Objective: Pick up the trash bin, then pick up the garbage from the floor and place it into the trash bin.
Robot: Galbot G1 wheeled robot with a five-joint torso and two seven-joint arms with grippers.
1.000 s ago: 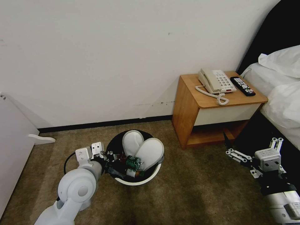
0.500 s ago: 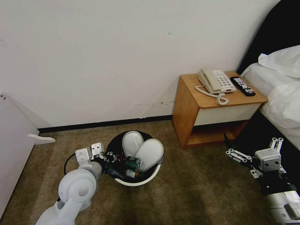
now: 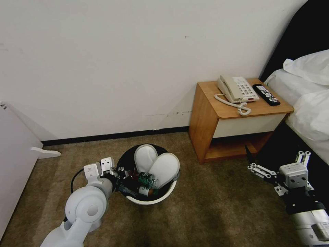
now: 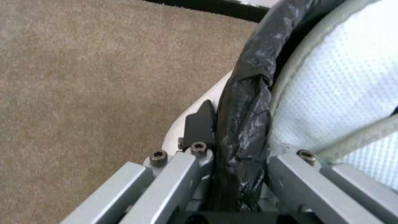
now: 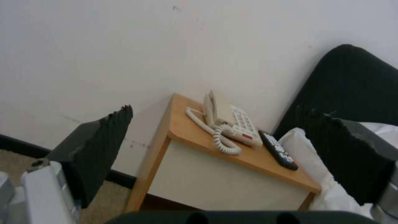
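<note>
Left wrist view puts you right at the grasp: the left gripper (image 4: 232, 174) is clamped on the bin (image 4: 195, 102), one finger (image 4: 201, 124) outside the white wall, the other inside, with the black bag (image 4: 244, 124) pinched between them. Just past the bag, a white slipper (image 4: 340, 93) fills the right side of that frame.

From the head camera, the left gripper (image 3: 118, 176) sits at the bin's near-left rim (image 3: 156, 199), low centre-left of the frame. The bin stands on the carpet (image 3: 212, 206), or only just off it; you cannot tell which. Both slippers (image 3: 164, 168) stand upright inside, with a green-labelled plastic bottle and other small litter beside them. No loose garbage shows on the carpet around it.

Your right gripper (image 3: 255, 164) hangs at the lower right with its jaws wide apart and nothing between them; its wrist camera looks past the two pads (image 5: 104, 137) at the nightstand (image 5: 232, 174) with its phone (image 5: 230, 121) and remote (image 5: 278, 151).

By my reading the collecting is done or nearly so, and you are holding the loaded bin. If you lift or carry it, keep it level and move slowly: a one-sided rim grip on a full bin will want to tip, and the bag may slip.
</note>
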